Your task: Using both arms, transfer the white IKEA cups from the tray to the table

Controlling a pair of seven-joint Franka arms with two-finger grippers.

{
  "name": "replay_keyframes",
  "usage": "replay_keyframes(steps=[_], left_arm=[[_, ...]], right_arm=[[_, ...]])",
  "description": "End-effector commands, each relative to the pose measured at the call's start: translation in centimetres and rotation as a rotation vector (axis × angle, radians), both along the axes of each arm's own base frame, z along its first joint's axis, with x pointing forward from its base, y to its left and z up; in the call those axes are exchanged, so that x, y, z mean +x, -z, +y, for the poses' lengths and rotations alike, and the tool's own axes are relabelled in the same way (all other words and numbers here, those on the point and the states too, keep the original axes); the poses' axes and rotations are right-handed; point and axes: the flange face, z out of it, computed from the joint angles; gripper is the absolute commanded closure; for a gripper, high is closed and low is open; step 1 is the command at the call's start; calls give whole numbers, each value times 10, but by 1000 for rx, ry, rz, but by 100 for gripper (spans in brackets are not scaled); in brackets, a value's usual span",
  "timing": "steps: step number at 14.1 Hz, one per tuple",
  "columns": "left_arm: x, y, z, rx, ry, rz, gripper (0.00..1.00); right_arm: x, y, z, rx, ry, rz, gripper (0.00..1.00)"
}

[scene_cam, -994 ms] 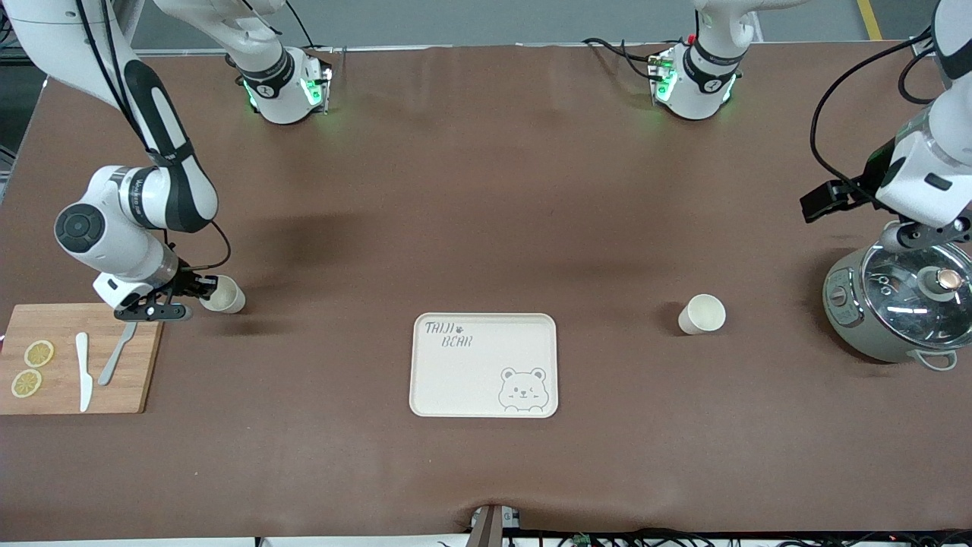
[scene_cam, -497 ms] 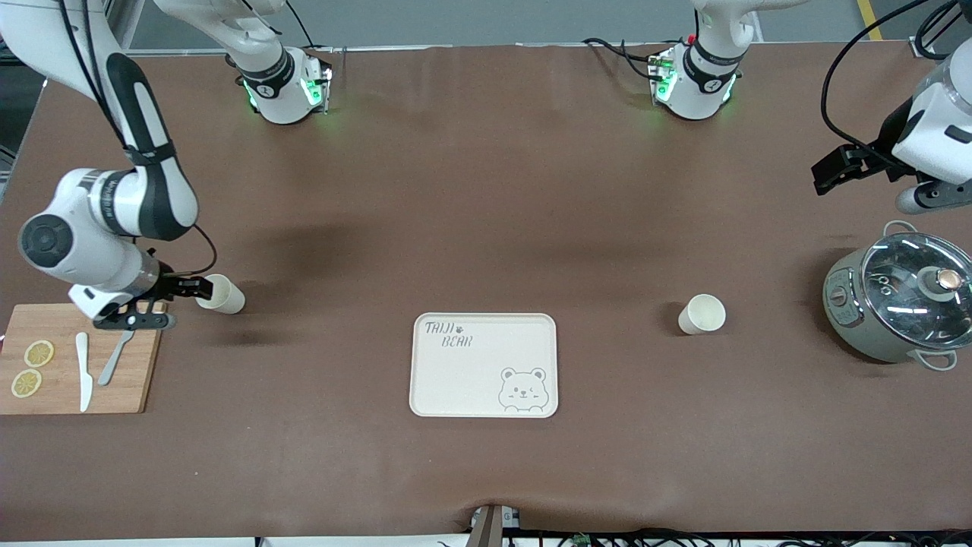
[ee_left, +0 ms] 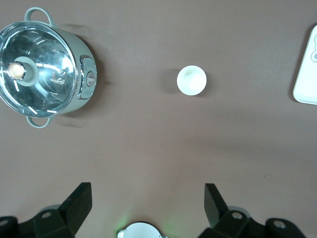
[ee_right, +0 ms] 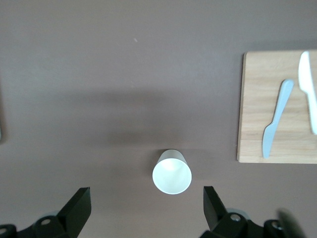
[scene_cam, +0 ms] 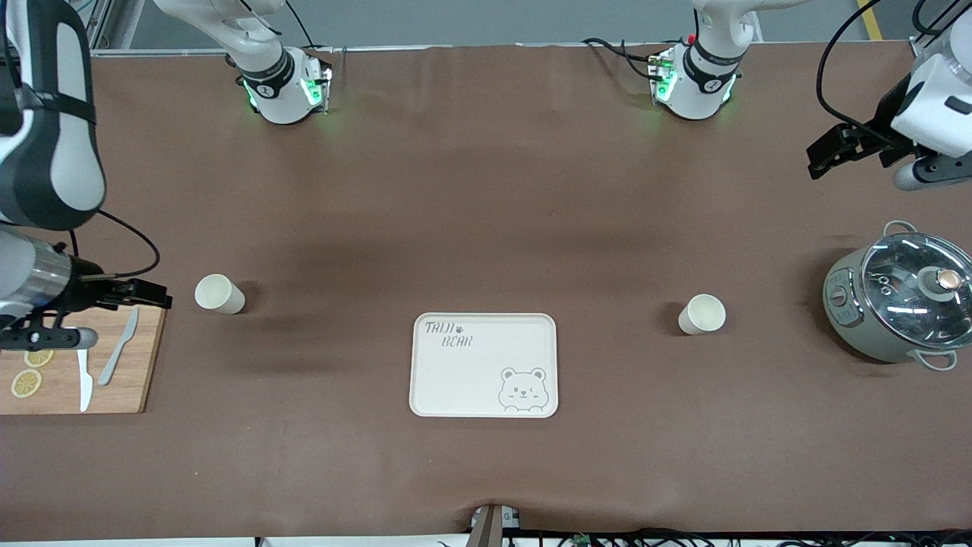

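Observation:
Two white cups stand upright on the brown table, clear of both grippers. One cup (scene_cam: 219,293) is toward the right arm's end and also shows in the right wrist view (ee_right: 172,171). The other cup (scene_cam: 702,314) is toward the left arm's end and shows in the left wrist view (ee_left: 191,80). My right gripper (scene_cam: 148,292) is open and empty, in the air over the edge of the cutting board beside the first cup; it shows in its wrist view (ee_right: 146,210). My left gripper (scene_cam: 831,148) is open and empty, high over the table's end by the pot, also seen in its wrist view (ee_left: 146,206).
A cream bear-print tray (scene_cam: 484,365) lies between the cups, nearer to the front camera. A wooden cutting board (scene_cam: 114,380) with lemon slices and two knives lies at the right arm's end. A grey pot (scene_cam: 900,296) with a glass lid stands at the left arm's end.
My right gripper has drawn back from the cup toward the cutting board and risen; the cup stays standing. My left arm has lifted up and away from the pot.

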Motion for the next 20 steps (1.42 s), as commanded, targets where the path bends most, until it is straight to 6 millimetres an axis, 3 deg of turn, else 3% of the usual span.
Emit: replay_keyframes(steps=[1,2,3,6,7,11,12,14,16,18,20], left_arm=[[-6,7,6,-19,16,-11,0],[-5,7,7,-21,15,-11,0],[-4,8,7,-22,17,-15,0],[0,12,4,-53,15,-42,0],[3,10,19,-74,-16,-61,0],[10,6,25,-87,-26,-88,0],[11,5,26,-82,-19,-91,0],[14,1,28,-57,24,-100,0],[14,0,26,-50,58,-100,0],[14,1,24,-49,64,-96,0],[13,0,22,-17,87,-91,0]], right_arm=[[9,-41,2,18,-19,-24,0],[6,-53,3,19,-21,-36,0],[-11,-80,1,22,-16,-32,0],[-42,-101,-14,46,8,61,0],[-54,-116,-22,49,20,55,0],[-94,-163,10,-9,-56,68,0],[-103,-165,19,-24,-75,71,0],[-106,-156,14,-26,-67,87,0],[-108,-160,12,-34,-63,78,0],[-123,-176,24,-46,-87,4,0],[-136,-161,27,-49,-88,-16,0]])
